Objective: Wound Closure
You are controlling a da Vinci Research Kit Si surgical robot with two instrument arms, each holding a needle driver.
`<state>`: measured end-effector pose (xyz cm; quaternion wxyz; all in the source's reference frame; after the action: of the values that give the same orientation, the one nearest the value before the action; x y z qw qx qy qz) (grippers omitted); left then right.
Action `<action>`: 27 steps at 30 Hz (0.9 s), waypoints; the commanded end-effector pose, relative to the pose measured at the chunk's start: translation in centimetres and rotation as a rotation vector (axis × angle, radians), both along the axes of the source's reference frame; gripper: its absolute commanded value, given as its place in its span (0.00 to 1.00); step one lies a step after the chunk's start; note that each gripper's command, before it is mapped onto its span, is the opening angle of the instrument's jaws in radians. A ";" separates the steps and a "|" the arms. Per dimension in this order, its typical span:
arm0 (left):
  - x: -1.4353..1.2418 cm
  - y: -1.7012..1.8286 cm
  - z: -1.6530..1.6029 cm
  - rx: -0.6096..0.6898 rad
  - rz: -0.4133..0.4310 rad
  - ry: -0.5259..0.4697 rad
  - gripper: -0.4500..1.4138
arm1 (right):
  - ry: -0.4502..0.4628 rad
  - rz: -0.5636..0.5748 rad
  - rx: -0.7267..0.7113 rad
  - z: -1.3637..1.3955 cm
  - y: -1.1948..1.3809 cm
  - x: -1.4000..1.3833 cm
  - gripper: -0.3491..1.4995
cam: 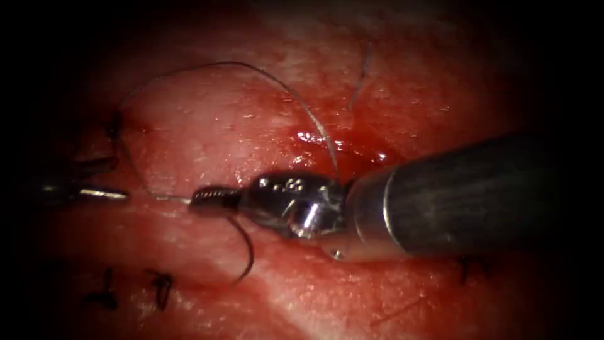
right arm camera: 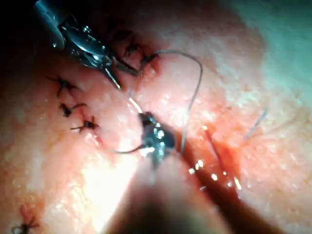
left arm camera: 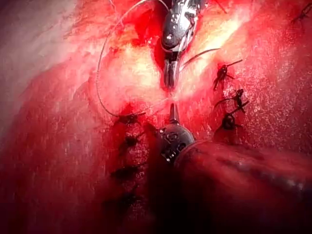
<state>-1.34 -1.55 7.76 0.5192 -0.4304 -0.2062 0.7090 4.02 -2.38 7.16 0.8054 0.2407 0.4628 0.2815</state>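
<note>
Right pincer (cam: 211, 199) grips needle (cam: 244, 249) above tissue (cam: 207, 119); left pincer (cam: 104, 193) empty.

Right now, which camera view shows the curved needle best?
The endoscope view: the needle arcs dark below the right tool, whose shut jaws hold its upper end, clear of the tissue. The left wrist view shows a thin sliver; the right wrist view a short arc.
</note>
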 end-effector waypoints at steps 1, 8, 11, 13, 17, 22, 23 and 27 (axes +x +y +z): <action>-0.09 -0.10 0.06 0.012 -0.005 -0.019 0.45 | 0.002 -0.001 0.002 0.04 -0.07 0.07 0.00; -0.20 -0.11 0.01 0.048 -0.052 -0.147 0.45 | 0.001 -0.001 0.001 0.06 -0.07 0.07 0.00; -0.16 -0.09 -0.01 0.068 -0.085 -0.194 0.44 | 0.001 -0.001 0.000 0.07 -0.07 0.07 0.00; -0.15 -0.08 -0.01 0.079 -0.099 -0.235 0.43 | 0.002 -0.004 -0.005 0.07 -0.08 0.07 0.00; -0.17 -0.05 -0.02 0.094 -0.131 -0.329 0.42 | 0.002 -0.005 -0.007 0.09 -0.09 0.07 0.00; -0.31 -0.02 0.06 0.083 -0.147 -0.371 0.42 | 0.002 -0.008 -0.014 0.09 -0.10 0.09 0.00; -0.32 -0.03 0.08 0.081 -0.145 -0.372 0.41 | 0.002 -0.008 -0.014 0.09 -0.10 0.09 0.00; -0.28 -0.04 0.11 0.073 -0.157 -0.363 0.23 | 0.002 -0.008 -0.014 0.10 -0.10 0.09 0.00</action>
<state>-1.55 -1.51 7.83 0.5419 -0.5482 -0.2855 0.5694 4.03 -2.40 7.22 0.8082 0.2357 0.4642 0.2754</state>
